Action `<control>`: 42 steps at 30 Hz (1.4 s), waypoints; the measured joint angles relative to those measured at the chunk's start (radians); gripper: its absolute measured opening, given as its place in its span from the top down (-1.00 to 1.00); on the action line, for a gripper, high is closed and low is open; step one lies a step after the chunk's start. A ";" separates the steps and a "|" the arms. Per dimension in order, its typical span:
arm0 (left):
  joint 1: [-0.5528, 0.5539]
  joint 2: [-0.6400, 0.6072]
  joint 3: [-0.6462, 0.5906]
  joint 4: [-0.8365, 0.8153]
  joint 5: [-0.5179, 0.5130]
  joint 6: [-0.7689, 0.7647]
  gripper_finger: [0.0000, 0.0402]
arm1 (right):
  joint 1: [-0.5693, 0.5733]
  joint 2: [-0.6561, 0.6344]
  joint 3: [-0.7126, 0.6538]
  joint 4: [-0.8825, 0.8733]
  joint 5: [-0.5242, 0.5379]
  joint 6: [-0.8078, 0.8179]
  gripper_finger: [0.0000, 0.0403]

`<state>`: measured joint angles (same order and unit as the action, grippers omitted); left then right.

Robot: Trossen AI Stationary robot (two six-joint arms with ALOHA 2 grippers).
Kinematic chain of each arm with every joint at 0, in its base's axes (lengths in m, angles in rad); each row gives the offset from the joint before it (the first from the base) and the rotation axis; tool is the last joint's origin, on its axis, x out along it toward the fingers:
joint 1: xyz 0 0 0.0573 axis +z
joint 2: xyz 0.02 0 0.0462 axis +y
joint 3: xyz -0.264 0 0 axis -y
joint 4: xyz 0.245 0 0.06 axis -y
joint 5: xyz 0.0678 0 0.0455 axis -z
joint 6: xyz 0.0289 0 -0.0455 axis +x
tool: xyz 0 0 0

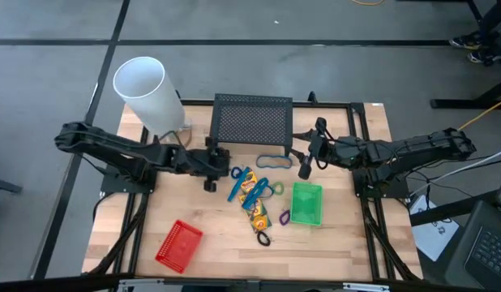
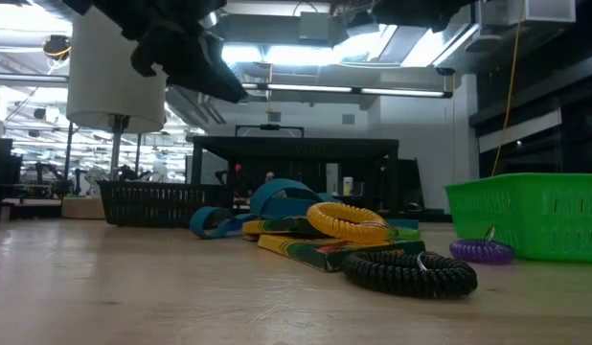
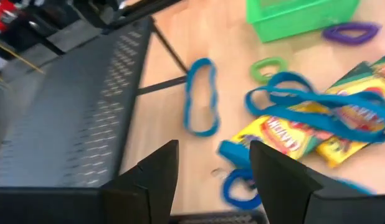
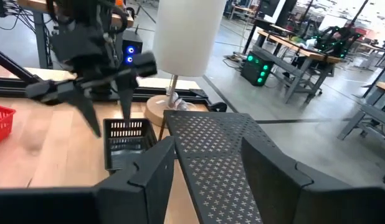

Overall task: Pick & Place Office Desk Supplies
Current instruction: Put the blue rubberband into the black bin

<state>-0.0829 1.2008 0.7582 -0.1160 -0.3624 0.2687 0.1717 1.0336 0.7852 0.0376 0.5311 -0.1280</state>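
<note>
Two yellow-and-green crayon boxes (image 1: 253, 196) lie mid-table under blue straps (image 1: 237, 183). Around them lie a blue loop (image 3: 200, 98), a green loop (image 3: 268, 66), a purple loop (image 2: 481, 251), a black coil (image 2: 409, 270) and a yellow coil (image 2: 348, 220). A small black mesh basket (image 4: 126, 142) stands near the stand's left leg. My left gripper (image 3: 214, 149) hovers open and empty just above that basket, left of the straps. My right gripper (image 4: 208, 143) is open and empty above the table, at the stand's right front corner.
A green basket (image 1: 307, 203) stands right of the pile and a red basket (image 1: 178, 244) lies at the near left. The wide black mesh stand (image 1: 252, 122) and the big white cylinder (image 1: 147, 89) occupy the far side. Bare wood lies near the front edge.
</note>
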 joint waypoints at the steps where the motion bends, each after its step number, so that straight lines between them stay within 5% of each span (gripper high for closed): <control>1: -0.002 0.020 0.000 0.018 0.011 -0.015 0.02 | 0.002 0.000 0.000 0.000 0.000 0.000 0.08; 9: 0.002 0.169 0.001 0.218 0.014 -0.113 0.02 | 0.003 0.000 0.000 0.000 0.000 0.015 0.10; 14: 0.014 0.249 0.021 0.218 -0.057 -0.184 0.02 | 0.003 0.000 0.000 0.000 0.000 0.016 0.10; 23: 0.034 0.392 0.091 0.216 -0.016 -0.309 0.02 | 0.003 0.000 0.000 0.000 0.000 0.016 0.10; 34: 0.033 0.491 0.220 -0.016 -0.111 -0.517 0.02 | 0.003 0.000 0.000 -0.006 -0.037 0.039 0.10; 42: 0.035 0.506 0.229 -0.024 -0.102 -0.568 0.02 | 0.003 0.000 0.000 -0.008 -0.053 0.042 0.10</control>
<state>-0.0479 1.7073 0.9874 -0.1397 -0.4646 -0.2992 0.1749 1.0336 0.7849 0.0299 0.4782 -0.0860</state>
